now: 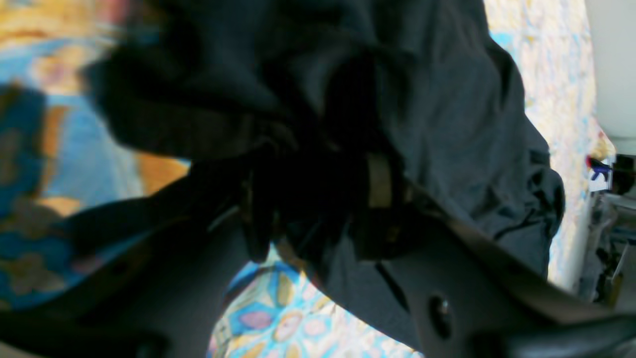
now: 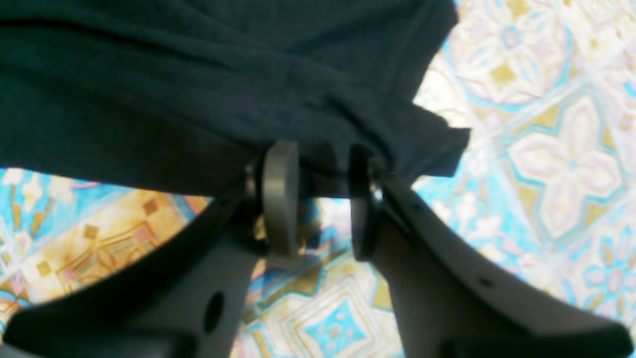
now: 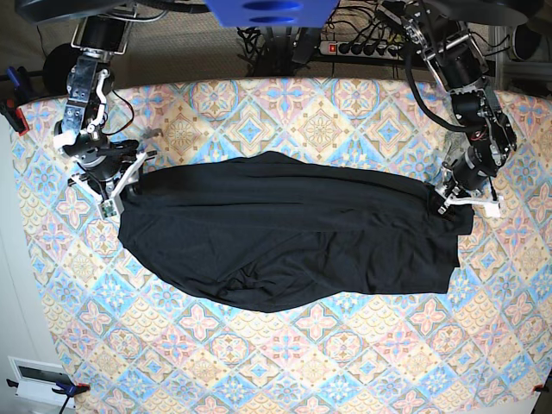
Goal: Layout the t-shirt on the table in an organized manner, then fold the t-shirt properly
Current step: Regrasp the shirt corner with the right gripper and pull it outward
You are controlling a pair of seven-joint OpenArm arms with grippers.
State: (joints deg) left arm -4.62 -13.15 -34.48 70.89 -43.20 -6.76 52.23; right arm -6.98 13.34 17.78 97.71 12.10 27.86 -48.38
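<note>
Left wrist: left gripper (image 1: 318, 199) buried in bunched black t-shirt (image 1: 447, 99); blur hides the jaw gap, cannot tell.
Right wrist: right gripper (image 2: 320, 194) hovers part open over a shirt edge.
Base: shirt stretched between both arms on patterned worktop (image 3: 285, 354).

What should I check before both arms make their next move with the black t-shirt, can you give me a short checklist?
1. Right gripper shut on the t-shirt edge: not ok, its jaws are still part open.
2. Left gripper grip: cannot tell, wrist view is blurred and dark cloth covers the fingers.
3. Shirt stretched between both arms: ok, it spans across the table in the base view.
4. Shirt flat: not ok, lower hem curves and a wrinkle sits near the bottom middle.
5. Sleeves and collar laid out: cannot tell, shape reads as one dark oval.
6. Shirt fully on the table: ok, patterned cloth shows all around it.
</note>
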